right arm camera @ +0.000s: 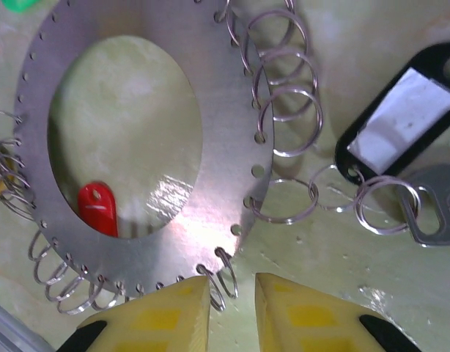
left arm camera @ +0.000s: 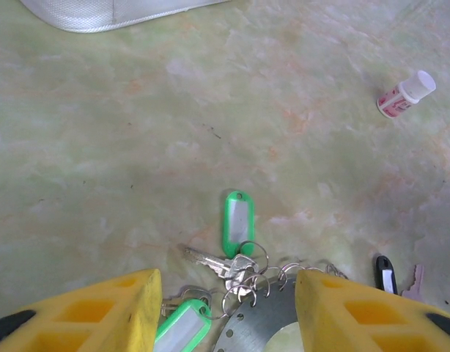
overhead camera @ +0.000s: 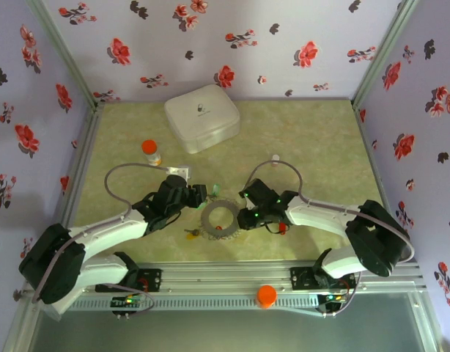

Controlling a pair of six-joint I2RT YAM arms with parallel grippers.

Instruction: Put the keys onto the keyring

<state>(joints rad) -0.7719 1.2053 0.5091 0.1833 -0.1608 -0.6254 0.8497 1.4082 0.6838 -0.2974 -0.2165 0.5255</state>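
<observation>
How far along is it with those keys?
Done: a black-tagged key and a green-tagged key look hooked onto small split rings on the flat grey metal keyring. In hand: nothing gripped; the right gripper hovers slightly open by one split ring, the left gripper open in the air beside the keyring. Still to do: the red key tag seen through the ring's opening, apparently loose.
</observation>
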